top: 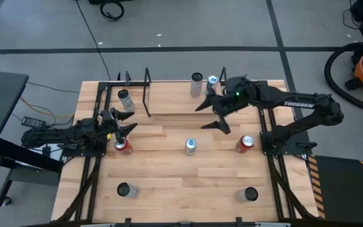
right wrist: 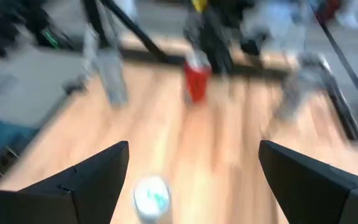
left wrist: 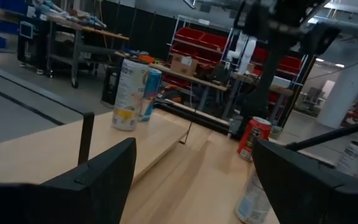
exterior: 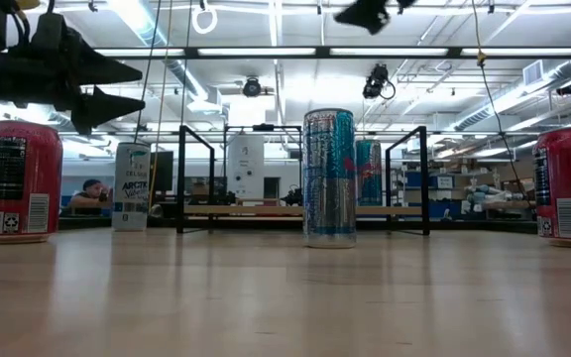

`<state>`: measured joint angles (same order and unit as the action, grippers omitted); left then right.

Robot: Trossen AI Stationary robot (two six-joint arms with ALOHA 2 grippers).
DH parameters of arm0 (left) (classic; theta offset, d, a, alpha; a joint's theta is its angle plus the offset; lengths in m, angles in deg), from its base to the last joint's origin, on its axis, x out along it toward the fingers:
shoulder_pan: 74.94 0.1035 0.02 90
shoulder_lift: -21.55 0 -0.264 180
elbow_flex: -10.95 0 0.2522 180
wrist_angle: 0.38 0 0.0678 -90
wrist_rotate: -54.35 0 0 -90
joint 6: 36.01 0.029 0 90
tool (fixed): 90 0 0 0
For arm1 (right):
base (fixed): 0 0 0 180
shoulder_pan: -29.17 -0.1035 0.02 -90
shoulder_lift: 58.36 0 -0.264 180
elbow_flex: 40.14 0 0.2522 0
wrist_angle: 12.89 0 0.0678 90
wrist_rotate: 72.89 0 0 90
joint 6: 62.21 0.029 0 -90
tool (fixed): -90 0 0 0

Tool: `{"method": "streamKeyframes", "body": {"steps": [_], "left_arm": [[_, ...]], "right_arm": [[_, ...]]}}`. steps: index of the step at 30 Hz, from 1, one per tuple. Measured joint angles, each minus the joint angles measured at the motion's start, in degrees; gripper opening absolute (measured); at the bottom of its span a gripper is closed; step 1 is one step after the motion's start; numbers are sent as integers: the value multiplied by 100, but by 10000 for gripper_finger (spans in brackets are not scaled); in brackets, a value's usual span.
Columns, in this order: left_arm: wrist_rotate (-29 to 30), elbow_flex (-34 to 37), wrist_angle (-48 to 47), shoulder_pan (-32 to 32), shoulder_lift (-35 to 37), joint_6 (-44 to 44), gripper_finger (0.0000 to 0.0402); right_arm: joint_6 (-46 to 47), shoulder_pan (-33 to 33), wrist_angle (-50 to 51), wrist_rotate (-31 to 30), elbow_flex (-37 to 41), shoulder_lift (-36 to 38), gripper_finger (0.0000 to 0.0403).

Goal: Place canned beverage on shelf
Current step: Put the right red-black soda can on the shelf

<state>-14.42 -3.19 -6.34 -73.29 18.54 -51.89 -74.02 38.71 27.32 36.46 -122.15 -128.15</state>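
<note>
The shelf [top: 169,98] is a low wood board with black rod ends along the table's far edge; two cans stand on it [top: 125,99] [top: 197,85] [top: 213,82]. A silver-blue can [top: 190,146] [exterior: 328,178] stands upright mid-table. My right gripper [top: 212,115] hangs open above the table, between this can and the shelf, and its wrist view looks down on the can's top [right wrist: 151,196]. My left gripper [top: 126,123] [left wrist: 191,180] stands open at the left, just above a red can [top: 123,146] [exterior: 18,183].
Another red can [top: 246,144] stands at the right near the right arm's base. Two dark-topped cans [top: 124,189] [top: 249,195] stand near the front edge. The shelf's black end frame [top: 147,91] rises at the far left.
</note>
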Motion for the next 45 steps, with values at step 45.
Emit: {"method": "streamKeyframes", "body": {"steps": [45], "left_arm": [[2, 0, 396, 0, 1, 214, 321]], "right_arm": [[2415, -96, 5084, -894, 1171, 1368, 367]]}}
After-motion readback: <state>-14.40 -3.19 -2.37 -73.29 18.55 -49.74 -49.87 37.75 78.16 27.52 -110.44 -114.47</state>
